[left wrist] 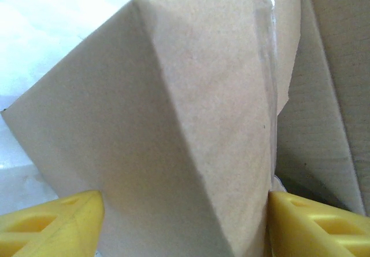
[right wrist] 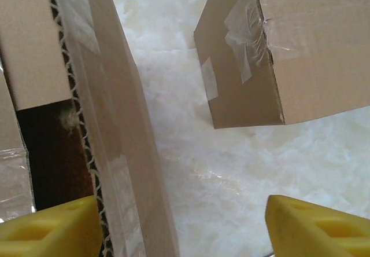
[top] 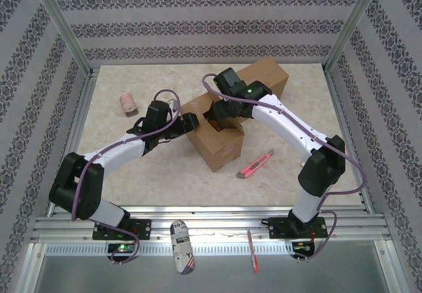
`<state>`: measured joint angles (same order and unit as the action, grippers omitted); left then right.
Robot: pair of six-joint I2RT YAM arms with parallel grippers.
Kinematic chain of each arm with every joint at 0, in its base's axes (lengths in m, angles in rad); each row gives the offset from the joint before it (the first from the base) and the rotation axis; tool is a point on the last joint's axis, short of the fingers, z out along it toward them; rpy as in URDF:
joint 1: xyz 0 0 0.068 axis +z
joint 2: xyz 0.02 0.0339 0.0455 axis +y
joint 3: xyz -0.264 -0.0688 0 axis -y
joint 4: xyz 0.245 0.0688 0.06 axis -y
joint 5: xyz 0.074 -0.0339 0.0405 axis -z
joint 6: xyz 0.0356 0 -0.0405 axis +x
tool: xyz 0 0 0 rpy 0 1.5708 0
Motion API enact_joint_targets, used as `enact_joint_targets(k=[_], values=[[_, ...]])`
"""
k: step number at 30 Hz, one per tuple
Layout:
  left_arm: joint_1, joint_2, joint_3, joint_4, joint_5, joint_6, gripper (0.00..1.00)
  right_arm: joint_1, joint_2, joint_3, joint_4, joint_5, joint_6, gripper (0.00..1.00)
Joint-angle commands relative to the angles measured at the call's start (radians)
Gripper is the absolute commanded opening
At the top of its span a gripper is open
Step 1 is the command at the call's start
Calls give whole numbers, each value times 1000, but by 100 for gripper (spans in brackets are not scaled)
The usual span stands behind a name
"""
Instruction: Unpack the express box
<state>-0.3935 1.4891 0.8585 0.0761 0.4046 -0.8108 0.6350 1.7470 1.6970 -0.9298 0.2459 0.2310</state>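
The express box sits mid-tabletop. Your left hand brackets its nine-o'clock side, probably to steady it, though I cannot tell whether it is clamped. Your right hand, spread, straddles the three-o'clock wall, seemingly to open it.

Top external: fixed, high behind the arm bases, facing down and forward. It takes in the whole bench to its far edge.
Left wrist: hard against a corner of the open box, left fingers at frame bottom.
Right wrist: close, looking over right fingers past the same box down to the bench.
All three views share the open box.
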Motion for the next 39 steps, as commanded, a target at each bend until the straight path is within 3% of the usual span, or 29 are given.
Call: enact_joint_targets(k=[1, 8, 11, 12, 16, 23, 32, 39], values=[[14, 39, -8, -263, -36, 60, 73, -10, 35, 10, 13, -59, 19, 66], [14, 7, 48, -261, 16, 90, 76, -28, 87, 57, -10, -86, 36, 32], [15, -17, 86, -280, 36, 108, 77, -36, 84, 60, -14, -84, 50, 2], [14, -26, 100, -292, 40, 116, 77, -38, 77, 57, -11, -87, 56, 0], [14, -58, 135, -346, 37, 137, 78, -42, 42, 33, 9, -135, 78, 0], [15, -57, 91, -322, 23, 135, 78, -57, -33, -91, 129, -345, 175, 0], [14, -26, 16, -162, 95, 92, 78, -79, -135, -376, 536, -657, 406, 0], [14, -70, 118, -271, 98, 205, 84, -86, -169, -533, 782, -744, 560, 0]])
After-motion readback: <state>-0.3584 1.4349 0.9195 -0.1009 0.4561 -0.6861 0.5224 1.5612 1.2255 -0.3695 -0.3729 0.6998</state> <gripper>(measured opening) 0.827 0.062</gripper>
